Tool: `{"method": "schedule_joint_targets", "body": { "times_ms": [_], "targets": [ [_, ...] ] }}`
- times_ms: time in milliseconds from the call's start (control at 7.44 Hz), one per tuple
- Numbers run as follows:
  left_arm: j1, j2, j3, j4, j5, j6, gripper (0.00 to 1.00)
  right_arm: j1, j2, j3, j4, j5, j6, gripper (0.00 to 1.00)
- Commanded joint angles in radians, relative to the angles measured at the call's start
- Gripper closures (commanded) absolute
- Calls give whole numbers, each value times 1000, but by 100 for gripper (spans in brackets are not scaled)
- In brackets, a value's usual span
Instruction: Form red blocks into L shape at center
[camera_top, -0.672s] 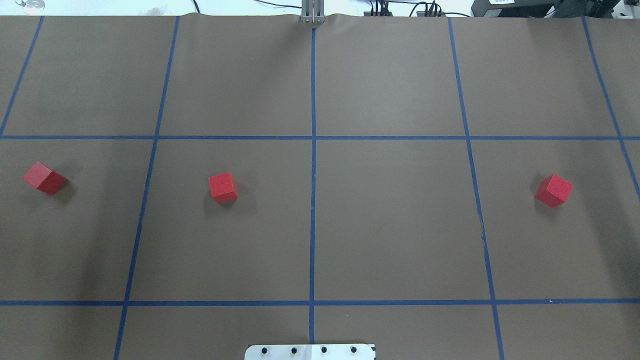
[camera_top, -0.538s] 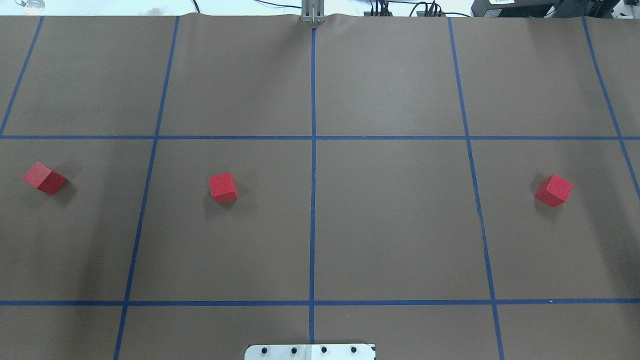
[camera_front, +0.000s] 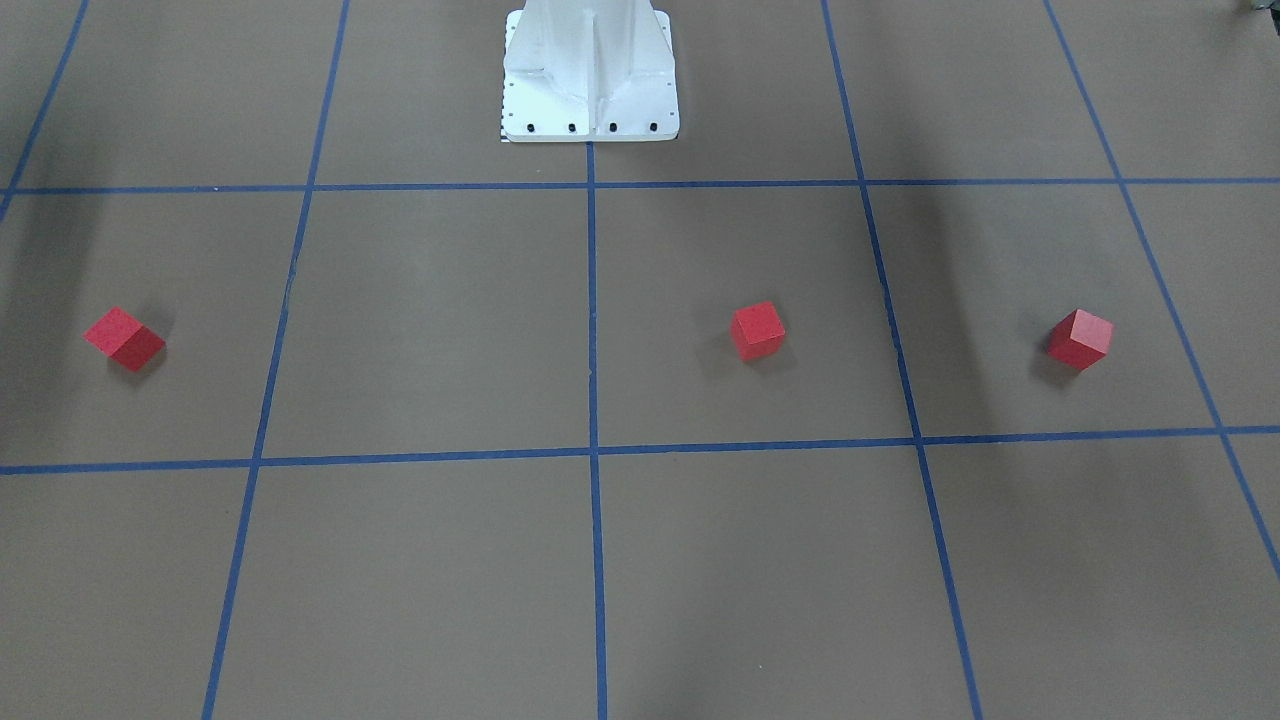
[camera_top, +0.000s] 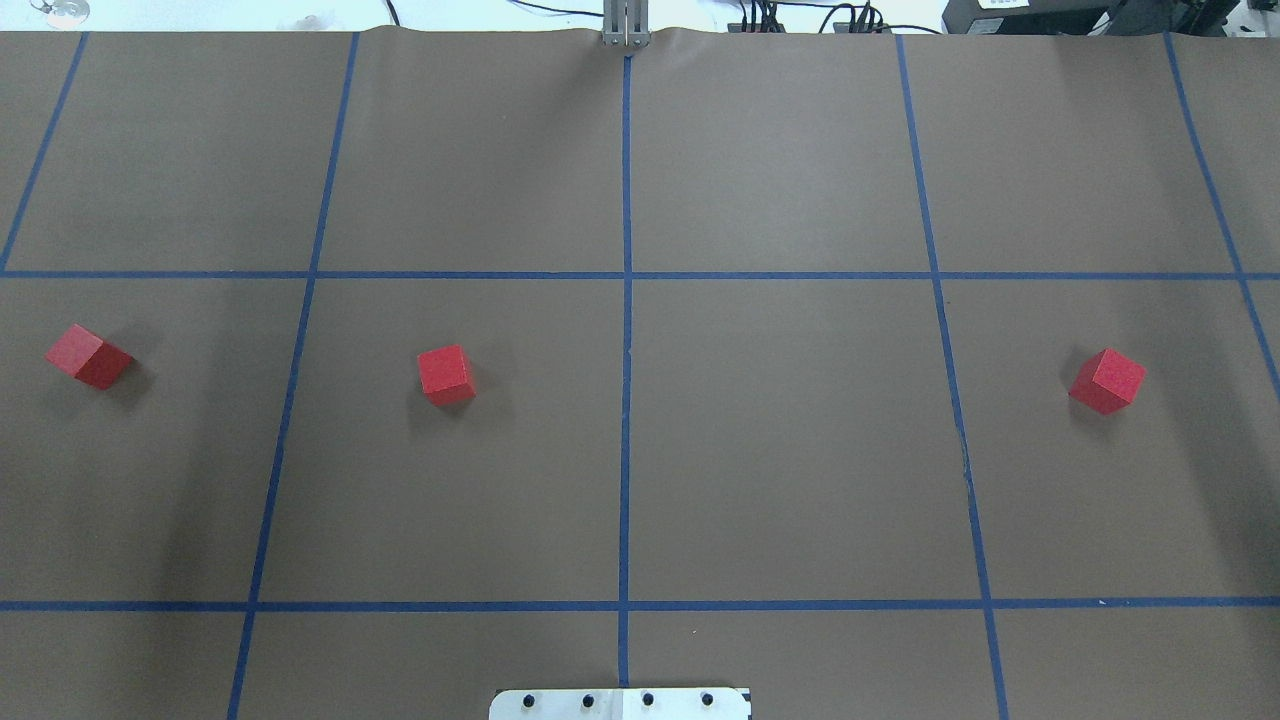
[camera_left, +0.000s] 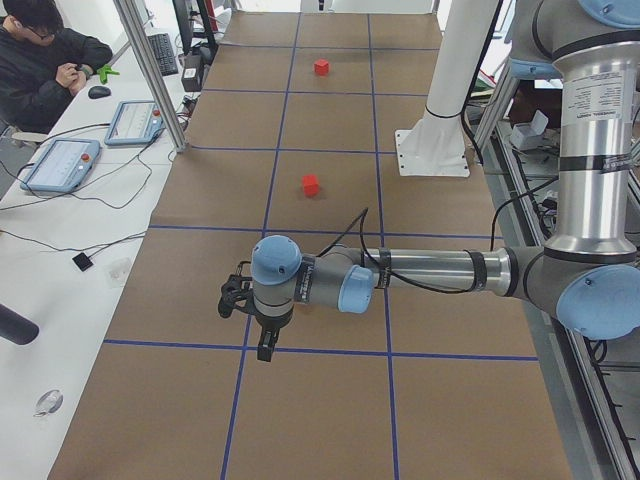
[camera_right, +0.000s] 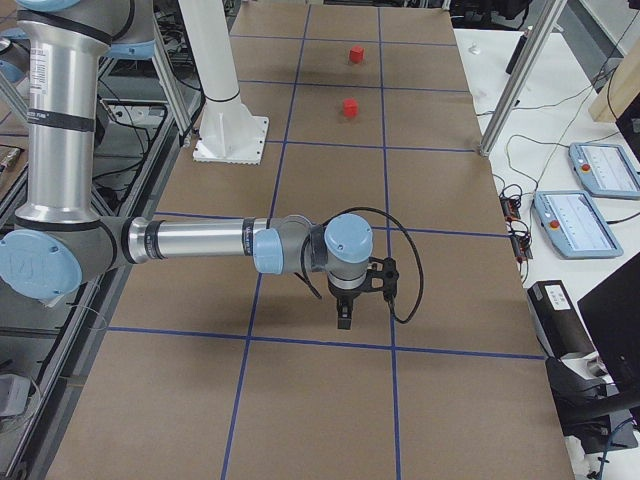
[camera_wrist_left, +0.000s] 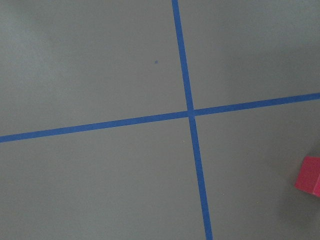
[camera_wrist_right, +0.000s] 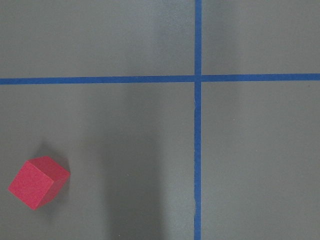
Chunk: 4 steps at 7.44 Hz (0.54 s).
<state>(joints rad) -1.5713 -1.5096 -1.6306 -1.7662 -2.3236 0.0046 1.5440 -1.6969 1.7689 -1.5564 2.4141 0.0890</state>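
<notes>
1. You cannot tell how the fingers stand. The left gripper (camera_left: 264, 352) and right gripper (camera_right: 343, 322) show only in the side views, too small to judge whether they are spread or pressed together. All three red blocks sit on the table, so neither gripper holds one. If you descend with the fingers pressed together, they will hit a block's top instead of straddling it.
2. Each gripper hangs over its own end of the table, offset from its nearest block. The outer left block (camera_wrist_left: 309, 175) only clips the edge of the left wrist view, and the right block (camera_wrist_right: 37, 182) sits low in a corner of the right wrist view. A straight drop from here would likely miss.
3. Both of those blocks are turned diagonal to the tape lines (camera_top: 625, 450). If the fingers close on corners rather than flat faces, the block could spin or squirt out. The inner left block (camera_top: 446, 375) sits nearly square, so it looks the easier grasp.
4. The centre crossing (camera_top: 627, 275) is bare, and every block is well apart from it. Each wrist view shows a different crossing, so don't mistake one of those for the target. When you set a block against another, a slight push could shift its neighbour and spoil the L.
5. If you send both arms to the middle together, they could collide.
</notes>
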Motion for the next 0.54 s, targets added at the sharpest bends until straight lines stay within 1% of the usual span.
{"method": "schedule_joint_targets", "body": {
  "times_ms": [0, 134, 269, 403],
  "targets": [
    [4, -35, 2, -22, -2, -6, 0, -1, 2, 1, 1, 0, 0, 0],
    [13, -59, -2, -42, -2, -9, 0, -1, 17, -3, -2, 2, 0, 0],
    [37, -133, -23, -41, 0, -35, 0, -1, 19, -3, -1, 3, 0, 0],
    [75, -180, -37, -42, 0, -166, 0, -1, 19, -3, -2, 3, 0, 0]
  ]
}}
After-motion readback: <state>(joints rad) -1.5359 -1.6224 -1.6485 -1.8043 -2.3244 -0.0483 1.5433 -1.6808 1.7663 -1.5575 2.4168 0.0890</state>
